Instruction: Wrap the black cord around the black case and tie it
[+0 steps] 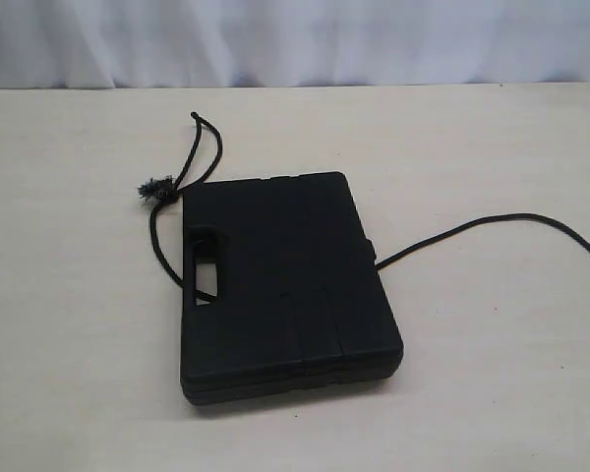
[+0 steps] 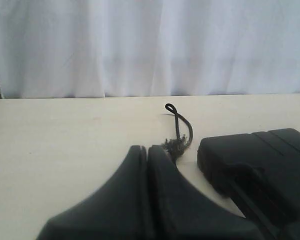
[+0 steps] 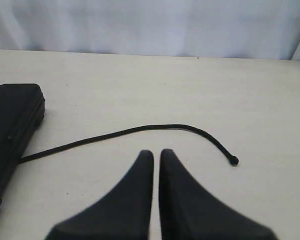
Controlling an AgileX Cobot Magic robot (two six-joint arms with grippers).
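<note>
The black case (image 1: 285, 285) is lying flat in the middle of the desk (image 1: 69, 374), with its handle slot (image 1: 205, 264) facing the left arm's side. The black cord (image 1: 472, 228) is seemingly running underneath it. One long end is trailing out from the case's right edge and curving away to a small knotted tip (image 3: 233, 161). The other end is looping beside the handle corner, where a frayed knot (image 1: 155, 189) is resting just next to the case. That layout is probably giving each arm its own end to work with.

The left fingers (image 2: 120, 200) are pressed together, pinching nothing, and are hovering well above the desk near the frayed knot. The right fingers (image 3: 132, 200) are likewise pressed together and empty, pointing at the long trailing stretch just ahead of them. No turn of cord is lying over the case's top, so I am judging the wrapping not yet begun. Both pairs would need spreading before either end can be picked up.
</note>
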